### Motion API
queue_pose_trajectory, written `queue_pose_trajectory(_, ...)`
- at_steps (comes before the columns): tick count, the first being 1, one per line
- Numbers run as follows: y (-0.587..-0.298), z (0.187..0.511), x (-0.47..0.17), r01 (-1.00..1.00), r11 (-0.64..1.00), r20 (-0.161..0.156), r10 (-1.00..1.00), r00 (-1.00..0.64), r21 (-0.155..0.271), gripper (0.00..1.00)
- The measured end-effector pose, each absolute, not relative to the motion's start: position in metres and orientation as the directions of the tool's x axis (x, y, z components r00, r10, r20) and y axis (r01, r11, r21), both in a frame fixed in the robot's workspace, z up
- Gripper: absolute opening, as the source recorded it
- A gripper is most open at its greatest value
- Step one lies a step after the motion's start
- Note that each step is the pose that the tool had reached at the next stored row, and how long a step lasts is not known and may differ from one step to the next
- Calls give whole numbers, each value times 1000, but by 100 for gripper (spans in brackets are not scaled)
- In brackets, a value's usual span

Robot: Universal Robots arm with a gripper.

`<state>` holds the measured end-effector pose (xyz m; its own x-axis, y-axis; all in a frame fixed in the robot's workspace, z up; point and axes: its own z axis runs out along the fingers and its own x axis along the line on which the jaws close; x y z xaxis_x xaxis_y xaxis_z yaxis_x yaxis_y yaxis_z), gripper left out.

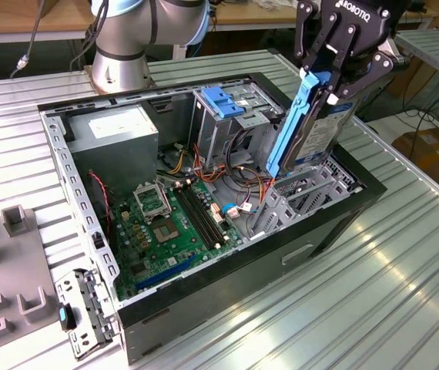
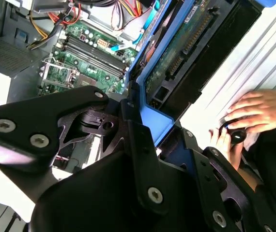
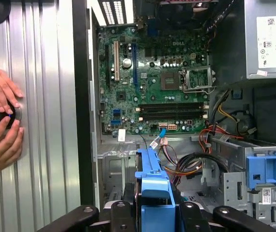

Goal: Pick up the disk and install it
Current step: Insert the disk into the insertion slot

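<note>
Exterior view first: the gripper sits in the upper right of the frame, pinching the disk by its upper end, fingers clamped across the blue rails. The disk hangs over the near right corner of the open computer case, which lies on the ribbed metal surface. Its long axis runs steeply, nearly upright. The top leans toward the exterior view's right and the lower end points down into the case, just beside the drive cage with the blue latch. So pickup looks done and we're in the install part, I'd say. Seating it calls for squaring the rails with the bay slot and keeping clear of the loose cables. In the second wrist view, the gripper is squeezed onto the blue rail and the disk stretches away from the camera, circuit-board side showing, beside the motherboard. A person's hand rests on the surface outside the case. In the first wrist view, the disk shows edge-on between the gripper fingers, aimed into the case toward the motherboard, and two hands hold something small and dark on the surface.
</note>
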<state>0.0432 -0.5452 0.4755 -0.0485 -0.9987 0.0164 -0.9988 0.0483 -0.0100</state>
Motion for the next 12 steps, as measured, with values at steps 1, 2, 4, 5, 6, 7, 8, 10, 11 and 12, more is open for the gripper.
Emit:
queue_pose_trajectory(1,-546,475,45,-999,48,16,-999,-48,-10,37)
queue_pose_trajectory(2,-548,474,47,-999,48,16,-999,-49,-10,37)
queue_pose_trajectory(4,-551,473,49,-999,48,16,-999,-48,-10,37)
queue_pose_trajectory(5,-552,472,51,-999,48,16,-999,-48,-10,37)
queue_pose_trajectory(6,-553,471,52,-999,48,16,-999,-48,-10,37)
queue_pose_trajectory(7,-554,470,54,-999,48,16,-999,-48,-10,37)
queue_pose_trajectory(8,-555,470,54,-999,48,16,-999,-48,-10,37)
queue_pose_trajectory(10,-556,468,55,-999,48,16,-999,-48,-10,37)
queue_pose_trajectory(11,-557,467,56,-999,48,16,-999,-48,-10,37)
queue_pose_trajectory(12,-558,465,56,-999,48,16,-999,-49,-10,37)
